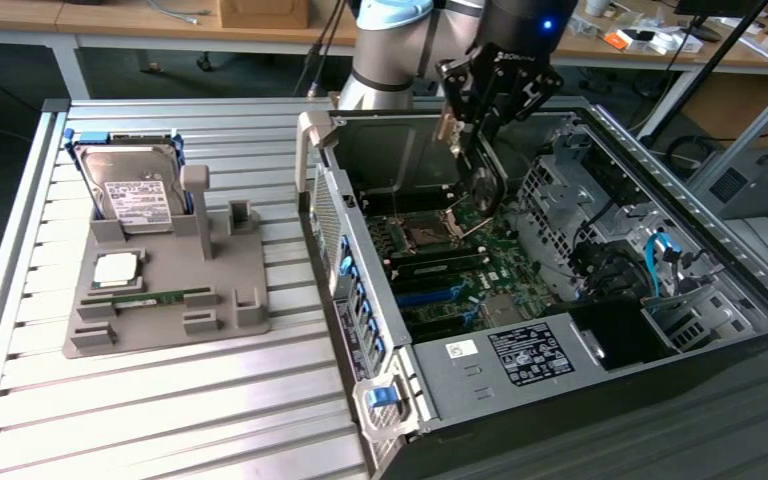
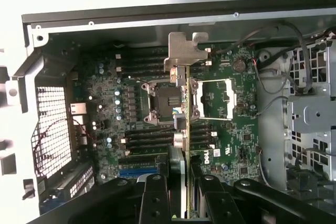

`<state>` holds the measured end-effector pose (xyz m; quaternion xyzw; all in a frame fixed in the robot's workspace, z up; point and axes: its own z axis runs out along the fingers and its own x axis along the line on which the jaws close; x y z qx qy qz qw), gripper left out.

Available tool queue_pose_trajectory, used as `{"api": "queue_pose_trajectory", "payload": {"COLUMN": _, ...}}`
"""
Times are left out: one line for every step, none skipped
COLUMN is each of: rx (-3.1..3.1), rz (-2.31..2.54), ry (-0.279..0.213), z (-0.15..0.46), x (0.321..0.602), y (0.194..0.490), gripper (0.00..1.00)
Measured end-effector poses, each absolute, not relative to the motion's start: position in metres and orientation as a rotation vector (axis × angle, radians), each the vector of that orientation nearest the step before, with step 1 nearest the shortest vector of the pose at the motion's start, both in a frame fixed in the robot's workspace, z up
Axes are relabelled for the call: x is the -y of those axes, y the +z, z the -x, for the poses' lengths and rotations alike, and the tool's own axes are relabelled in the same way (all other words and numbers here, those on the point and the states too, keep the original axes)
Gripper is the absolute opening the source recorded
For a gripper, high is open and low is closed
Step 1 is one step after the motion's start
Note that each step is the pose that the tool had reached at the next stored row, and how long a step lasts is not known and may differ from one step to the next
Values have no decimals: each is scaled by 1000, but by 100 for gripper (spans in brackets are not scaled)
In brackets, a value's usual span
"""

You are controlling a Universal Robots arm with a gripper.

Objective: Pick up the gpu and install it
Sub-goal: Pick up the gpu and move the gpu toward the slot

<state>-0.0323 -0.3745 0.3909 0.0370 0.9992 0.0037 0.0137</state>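
Note:
My gripper (image 1: 471, 120) hangs above the open computer case (image 1: 357, 300), shut on the gpu (image 1: 480, 178). The card points down toward the motherboard (image 1: 444, 265) and stays clear above it. In the wrist view the gpu (image 2: 183, 129) is seen edge-on as a thin green strip, with its silver end bracket (image 2: 185, 51) at the far end. It is clamped between my two black fingers (image 2: 155, 198), gripper (image 2: 184, 195). Below it lie the CPU socket (image 2: 164, 100) and the motherboard (image 2: 231, 129).
On the exterior view's left, a grey fixture (image 1: 224, 315) on the slatted table carries an upright silver hard drive (image 1: 137, 195), a CPU chip (image 1: 117, 268) and a RAM stick (image 1: 144, 297). Inside the case are drive cages (image 1: 571, 190), blue cables (image 1: 658, 260) and a power supply (image 1: 531, 355).

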Motion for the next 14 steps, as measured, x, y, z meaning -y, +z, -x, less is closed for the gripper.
{"api": "queue_pose_trajectory", "payload": {"rx": -3112, "rz": -115, "ry": 11, "z": 32, "x": 375, "y": 391, "gripper": 27}}
{"api": "queue_pose_trajectory", "payload": {"rx": -3112, "rz": -115, "ry": 11, "z": 31, "x": 375, "y": 390, "gripper": 27}}
{"api": "queue_pose_trajectory", "payload": {"rx": -3112, "rz": -115, "ry": 10, "z": 30, "x": 375, "y": 390, "gripper": 27}}
{"api": "queue_pose_trajectory", "payload": {"rx": -3112, "rz": -115, "ry": 10, "z": 30, "x": 375, "y": 390, "gripper": 27}}
{"api": "queue_pose_trajectory", "payload": {"rx": -3112, "rz": -115, "ry": 10, "z": 30, "x": 375, "y": 390, "gripper": 27}}
{"api": "queue_pose_trajectory", "payload": {"rx": -3112, "rz": -115, "ry": 10, "z": 29, "x": 376, "y": 389, "gripper": 27}}
{"api": "queue_pose_trajectory", "payload": {"rx": -3112, "rz": -115, "ry": 10, "z": 29, "x": 376, "y": 389, "gripper": 27}}
{"api": "queue_pose_trajectory", "payload": {"rx": -3112, "rz": -115, "ry": 9, "z": 28, "x": 376, "y": 389, "gripper": 27}}
{"api": "queue_pose_trajectory", "payload": {"rx": -3112, "rz": -115, "ry": 9, "z": 28, "x": 376, "y": 389, "gripper": 27}}
{"api": "queue_pose_trajectory", "payload": {"rx": -3112, "rz": -115, "ry": 8, "z": 27, "x": 376, "y": 389, "gripper": 27}}
{"api": "queue_pose_trajectory", "payload": {"rx": -3112, "rz": -115, "ry": 8, "z": 27, "x": 376, "y": 389, "gripper": 27}}
{"api": "queue_pose_trajectory", "payload": {"rx": -3112, "rz": -115, "ry": 8, "z": 26, "x": 376, "y": 388, "gripper": 27}}
{"api": "queue_pose_trajectory", "payload": {"rx": -3112, "rz": -115, "ry": 7, "z": 25, "x": 377, "y": 388, "gripper": 27}}
{"api": "queue_pose_trajectory", "payload": {"rx": -3112, "rz": -115, "ry": 7, "z": 24, "x": 377, "y": 388, "gripper": 27}}
